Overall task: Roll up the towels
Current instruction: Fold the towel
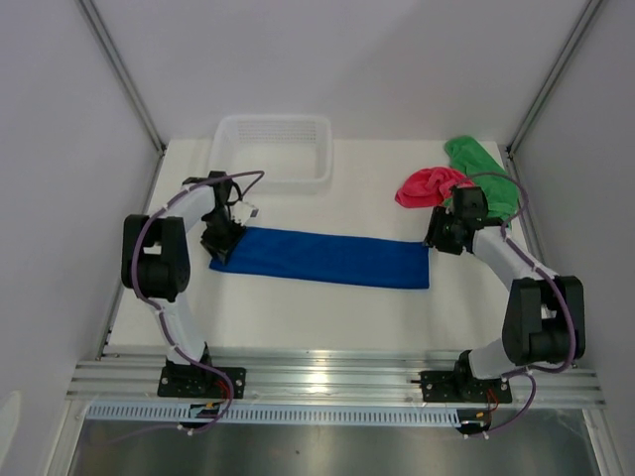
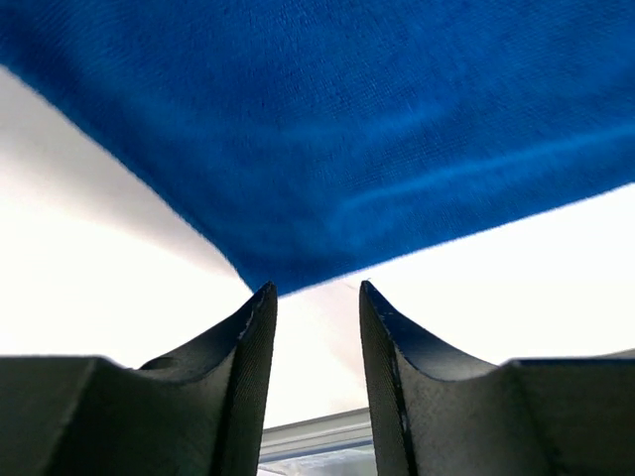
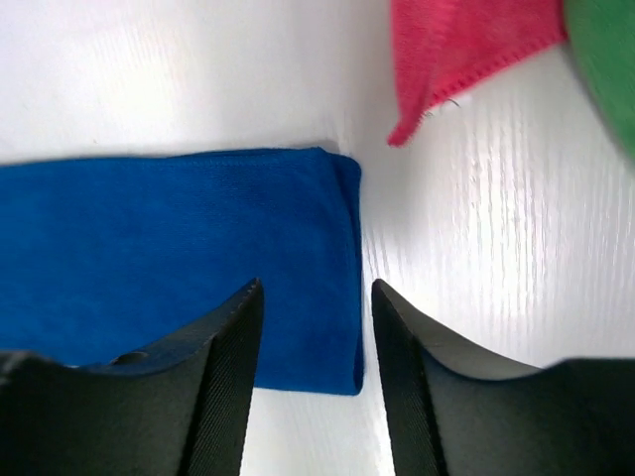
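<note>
A: Starting with the top view, what is seen?

B: The blue towel (image 1: pixel 317 258) is laid flat across the worktop (image 1: pixel 327 317) as a long strip, not yet rolled. The left claw (image 1: pixel 220 253) is set at its left end, the right claw (image 1: pixel 437 238) at its right end. The pink-red towel (image 1: pixel 429 185) and green towel (image 1: pixel 481 164) are heaped at the far right. A white basket (image 1: pixel 270 178) is placed at the back.

A: And the left wrist view?

B: The left claw (image 2: pixel 317 288) is released and nothing is gripped. A corner of the strip is found just beyond its tips.

A: The right wrist view?

B: The right claw (image 3: pixel 316 285) is likewise parted and empty, poised over the strip's end edge. Whether the cloth is touched cannot be told.

A: What could be spoiled from here?

B: If only the top layer is pinched, the strip may be pulled open. If one side is turned ahead of the other, a slanted, loose roll is likely. The pink-red towel, lying so near, may be snagged by the right claw.
</note>
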Tool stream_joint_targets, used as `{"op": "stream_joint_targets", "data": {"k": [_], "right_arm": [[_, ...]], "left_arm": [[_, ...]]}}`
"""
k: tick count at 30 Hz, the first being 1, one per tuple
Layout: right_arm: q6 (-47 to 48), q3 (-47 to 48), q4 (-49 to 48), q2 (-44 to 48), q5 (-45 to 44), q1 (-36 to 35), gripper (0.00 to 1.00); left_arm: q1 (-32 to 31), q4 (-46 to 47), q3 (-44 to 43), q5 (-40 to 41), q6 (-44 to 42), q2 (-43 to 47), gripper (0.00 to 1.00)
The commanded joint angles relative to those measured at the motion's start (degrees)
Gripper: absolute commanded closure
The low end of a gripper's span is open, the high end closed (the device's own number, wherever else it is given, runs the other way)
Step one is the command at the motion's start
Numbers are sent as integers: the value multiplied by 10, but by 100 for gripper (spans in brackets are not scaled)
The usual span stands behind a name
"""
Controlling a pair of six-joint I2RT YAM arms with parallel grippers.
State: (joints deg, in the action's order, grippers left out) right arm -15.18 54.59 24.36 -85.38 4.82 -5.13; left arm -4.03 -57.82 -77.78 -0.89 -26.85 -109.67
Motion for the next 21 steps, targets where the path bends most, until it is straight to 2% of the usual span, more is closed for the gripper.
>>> {"op": "stream_joint_targets", "data": {"k": [1, 8, 14, 20, 21], "right_arm": [[-77, -45, 49, 34, 17, 11, 48], [-182, -150, -19, 52, 59, 21, 47], [-218, -196, -56, 52, 58, 27, 48], [-233, -222, -53, 67, 60, 45, 58], [-234, -221, -51, 67, 56, 45, 62]], "left_arm": [[10, -21, -14, -20, 18, 45, 57], [30, -8, -18, -15, 22, 28, 57], [31, -1, -15, -15, 23, 21, 56], [31, 5, -3, -14, 25, 22, 56], [31, 5, -4, -16, 26, 23, 56]]}}
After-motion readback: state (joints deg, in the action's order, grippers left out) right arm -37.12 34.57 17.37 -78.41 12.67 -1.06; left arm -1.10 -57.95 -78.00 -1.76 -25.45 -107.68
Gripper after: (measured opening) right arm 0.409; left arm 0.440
